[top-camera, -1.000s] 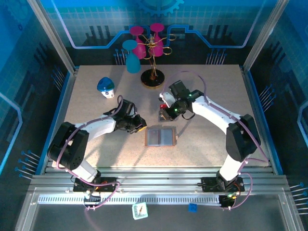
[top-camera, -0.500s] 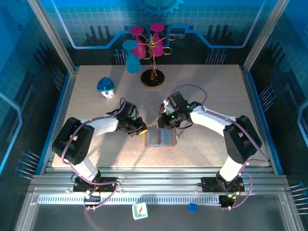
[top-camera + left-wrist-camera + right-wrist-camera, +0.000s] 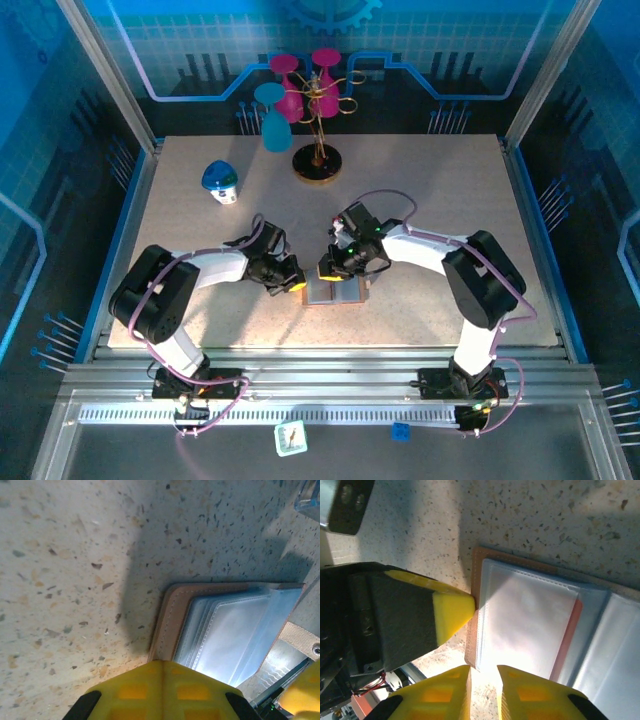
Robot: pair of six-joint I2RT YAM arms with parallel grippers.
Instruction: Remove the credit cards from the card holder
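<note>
One red card point(image 3: 574, 628) edge, R wrist cam, L gripper point(image 3: 456, 611) touching card holder point(image 3: 476, 575)

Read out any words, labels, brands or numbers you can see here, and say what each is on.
None can be read.
The open salmon-brown leather card holder shows no print on its clear sleeves.
The small pale square tag at the near edge carries a mark too small to read.
</note>
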